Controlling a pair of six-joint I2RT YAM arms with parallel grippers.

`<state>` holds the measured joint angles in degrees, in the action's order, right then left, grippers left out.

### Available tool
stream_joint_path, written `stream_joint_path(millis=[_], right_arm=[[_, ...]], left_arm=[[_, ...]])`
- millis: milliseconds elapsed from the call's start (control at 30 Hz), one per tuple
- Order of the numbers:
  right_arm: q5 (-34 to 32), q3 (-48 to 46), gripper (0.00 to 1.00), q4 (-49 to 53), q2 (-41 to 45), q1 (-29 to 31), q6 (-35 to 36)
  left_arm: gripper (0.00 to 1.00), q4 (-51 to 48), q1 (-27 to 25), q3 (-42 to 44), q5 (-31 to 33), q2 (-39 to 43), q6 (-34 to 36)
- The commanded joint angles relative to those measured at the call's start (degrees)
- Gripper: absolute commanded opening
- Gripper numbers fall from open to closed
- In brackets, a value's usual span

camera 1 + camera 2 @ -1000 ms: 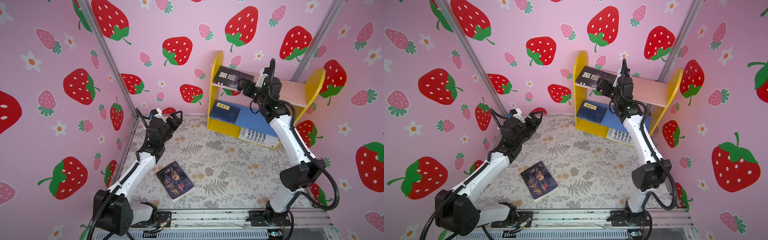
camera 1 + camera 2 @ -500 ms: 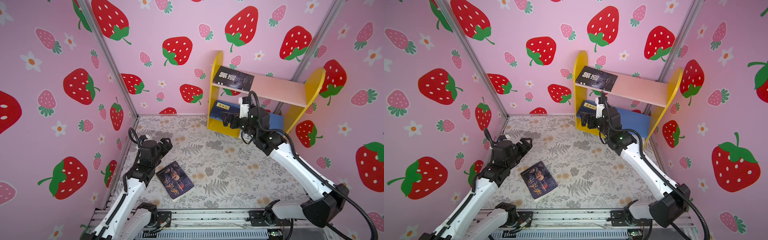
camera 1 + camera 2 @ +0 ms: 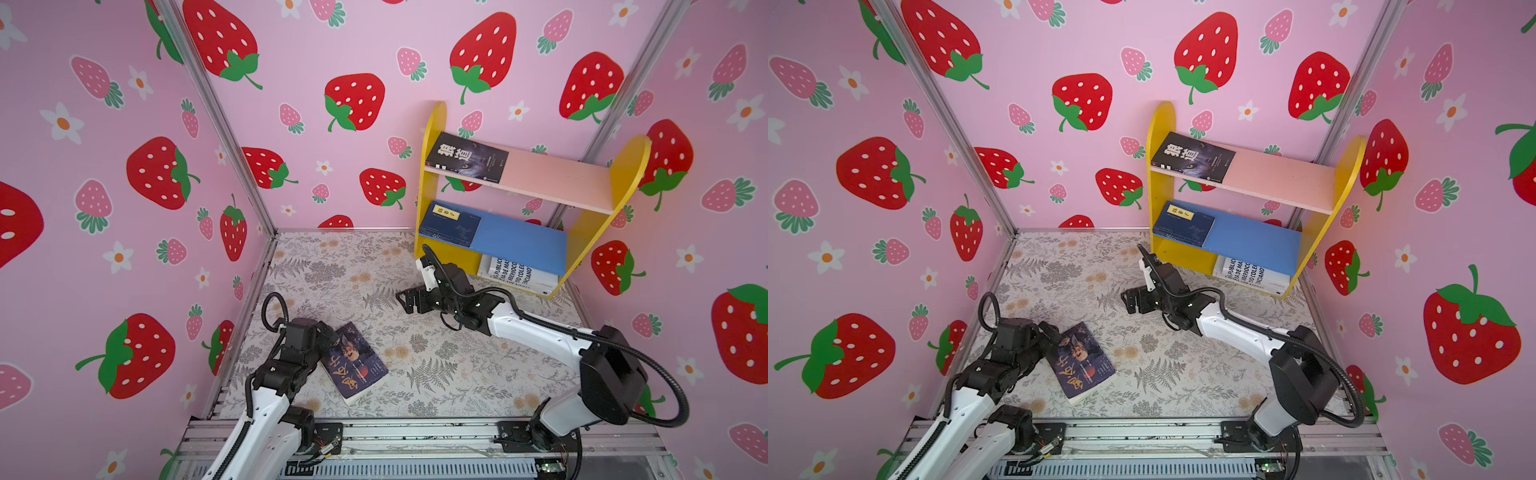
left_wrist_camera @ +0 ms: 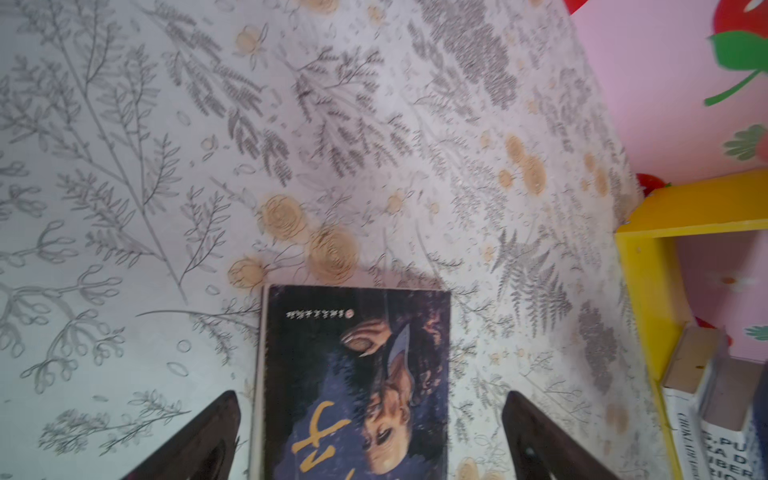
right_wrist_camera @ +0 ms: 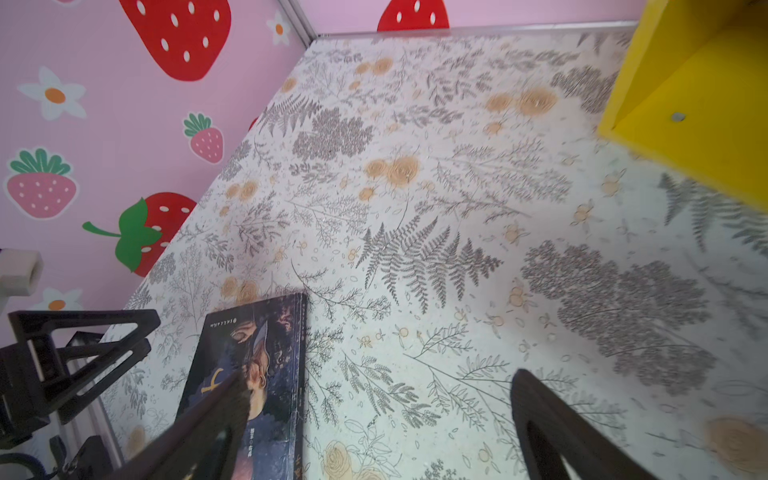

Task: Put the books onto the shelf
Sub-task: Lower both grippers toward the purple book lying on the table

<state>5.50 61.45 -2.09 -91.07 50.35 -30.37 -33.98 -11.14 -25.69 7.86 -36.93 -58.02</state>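
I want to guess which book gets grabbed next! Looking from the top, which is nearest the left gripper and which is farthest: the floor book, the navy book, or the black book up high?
1. Floor book: right at the open left gripper, front left.
2. Navy book: left end of the shelf's blue lower board.
3. Black book: left end of the pink top board, highest up.

- The left arm (image 3: 266,415) and right arm (image 3: 540,332) had glossy white links behind each pincer, joined by bulky black joint housings.
- A black ribbed cable (image 3: 683,405) trailed behind the right gripper (image 3: 405,302).
- A smaller cable loop (image 3: 264,311) stood behind the left gripper (image 4: 370,399).
- The fingers (image 5: 62,320) were dark, with triangular cut-outs.
- A white block (image 3: 426,268) sat just beside the right pincer.
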Motion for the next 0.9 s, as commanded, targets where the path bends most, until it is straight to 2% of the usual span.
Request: stream_joint_path(millis=[0, 167, 367, 533, 700, 767, 867], right_arm=[[5.68, 1.03, 1.0, -1.47, -3.85, 0.59, -2.28], [9.56, 1.99, 1.0, -2.37, -8.85, 1.76, -3.07], [12.51, 1.93, 1.0, -3.08, -13.66, 6.01, -3.73], [13.25, 0.99, 1.0, -3.45, -15.37, 9.29, -4.35], [13.12, -1.43, 1.0, -3.37, -14.68, 10.28, -4.99], [13.34, -3.27, 1.0, -3.51, -13.72, 10.47, -5.3], [12.91, -7.24, 1.0, -4.52, -11.14, 10.49, -6.77]], left_arm=[[0.99, -5.91, -0.13, 1.94, 0.31, 3.18, -2.65], [0.99, -4.77, -0.42, 7.49, -2.88, 6.84, -5.28], [0.99, 5.54, -0.64, 11.89, -6.77, 4.84, -6.6], [0.99, 17.14, -0.64, 12.75, -10.25, -3.8, -4.48], [0.99, 27.83, -1.24, 9.67, -13.54, -16.03, -3.24], [0.99, 32.17, -2.59, 7.65, -14.17, -21.27, -3.24], [0.99, 37.5, -8.01, 1.32, -13.18, -30.83, -2.72]])
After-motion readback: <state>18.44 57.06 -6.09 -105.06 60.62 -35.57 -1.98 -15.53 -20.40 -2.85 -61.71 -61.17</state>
